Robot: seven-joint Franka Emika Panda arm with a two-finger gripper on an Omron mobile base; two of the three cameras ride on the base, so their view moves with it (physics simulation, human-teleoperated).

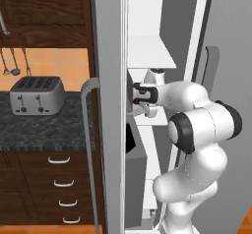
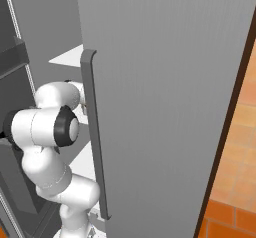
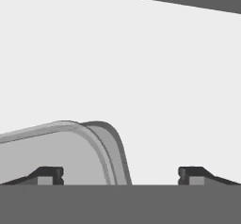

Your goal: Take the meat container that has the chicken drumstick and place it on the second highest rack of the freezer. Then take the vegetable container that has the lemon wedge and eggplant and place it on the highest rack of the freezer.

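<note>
Gaping tool (image 3: 120, 175) straddling container (image 3: 61, 152) rim.

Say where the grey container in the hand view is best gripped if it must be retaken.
By its rounded rim corner, the container edge nearest the open gripper. Come straight down towards the white shelf, jaws astride the thin raised lip, since it lies flat.

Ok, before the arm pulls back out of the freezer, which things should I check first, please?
1. Gripper open: ok, its fingertips stand wide apart.
2. Fingers clear of the grey container: cannot tell, its rim lies between them.
3. Container on the right rack: cannot tell.
4. Freezer door open for the arm: ok.
5. Container's contents: cannot tell.
</note>
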